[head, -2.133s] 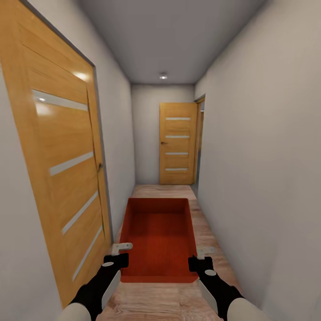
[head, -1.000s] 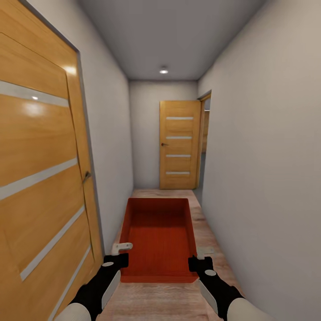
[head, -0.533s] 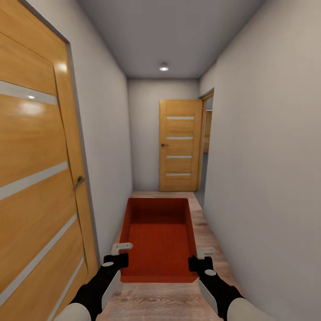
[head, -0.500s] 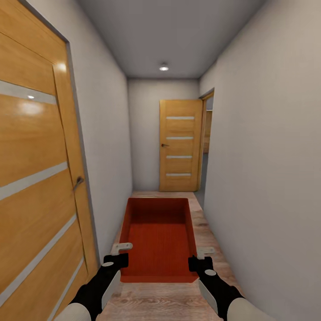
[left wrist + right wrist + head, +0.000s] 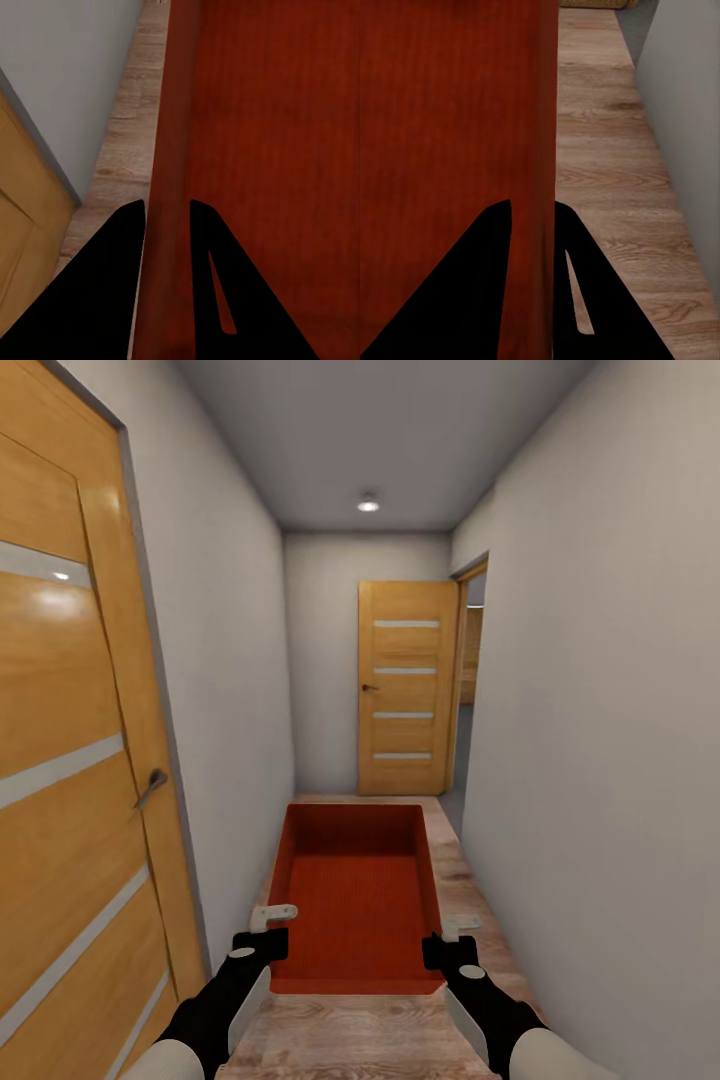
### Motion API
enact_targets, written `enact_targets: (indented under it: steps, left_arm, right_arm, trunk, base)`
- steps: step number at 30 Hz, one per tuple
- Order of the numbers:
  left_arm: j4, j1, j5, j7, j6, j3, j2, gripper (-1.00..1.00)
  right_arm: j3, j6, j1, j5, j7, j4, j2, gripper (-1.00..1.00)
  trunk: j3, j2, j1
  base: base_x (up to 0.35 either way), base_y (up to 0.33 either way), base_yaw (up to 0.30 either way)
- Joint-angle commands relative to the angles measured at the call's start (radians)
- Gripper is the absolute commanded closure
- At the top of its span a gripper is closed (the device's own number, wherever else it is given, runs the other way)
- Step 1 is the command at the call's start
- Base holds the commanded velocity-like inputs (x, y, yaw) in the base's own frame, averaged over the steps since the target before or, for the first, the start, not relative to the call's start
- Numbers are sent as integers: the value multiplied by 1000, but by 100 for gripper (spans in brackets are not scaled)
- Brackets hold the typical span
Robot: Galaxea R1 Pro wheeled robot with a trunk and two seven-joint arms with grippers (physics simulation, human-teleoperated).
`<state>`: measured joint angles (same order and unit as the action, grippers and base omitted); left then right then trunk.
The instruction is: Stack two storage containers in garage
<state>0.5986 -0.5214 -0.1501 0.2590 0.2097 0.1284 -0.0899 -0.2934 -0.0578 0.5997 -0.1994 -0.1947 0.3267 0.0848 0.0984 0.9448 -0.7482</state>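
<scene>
Narrow corridor (image 5: 330, 660), pale walls, wood-plank floor (image 5: 350, 1040) underfoot, a ceiling light (image 5: 368, 506) ahead. Carrying step in hand: one bin (image 5: 355, 890) held out front, level, open top up, empty inside. Left gripper (image 5: 268, 928) clamped on the bin's left wall, a finger either side of it, as seen along the left wrist view (image 5: 166, 225). Right gripper (image 5: 450, 938) clamped likewise on the right wall (image 5: 534, 225). Dark grey floor in sight through the far doorway, possibly the garage's; second bin not to be placed from these pictures.

Tan door (image 5: 70, 780) close on the left, handle near. Another tan door (image 5: 405, 690) at the far end, with an open doorway (image 5: 468, 690) just beside it on the right.

Next move, by judgement: roll on down the corridor, bin kept centred between the walls, then a turn toward whichever opening leads to the garage. Little room either side, so a straight heading needed and both grips kept firm.

Compared with two seconds back: left door much larger and nearer the picture's edge, far door slightly bigger, doorway beside it wider open to view. Camera advanced, then; bin and grippers at the same place in the picture throughout.
</scene>
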Motion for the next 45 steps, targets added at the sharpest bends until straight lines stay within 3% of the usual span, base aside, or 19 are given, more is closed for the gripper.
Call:
enact_targets:
  steps: [1, 45]
  left_arm:
    - [1, 0, 1, 37, 8, -65, 64, 100]
    - [1, 0, 1, 37, 8, -65, 65, 100]
  right_arm:
    - [8, -2, 2, -3, 0, 12, -1, 100]
    - [8, 0, 2, -3, 0, 12, -1, 100]
  trunk:
    - [2, 1, -1]
    - [2, 1, -1]
  base:
    - [323, 0, 0]
    - [323, 0, 0]
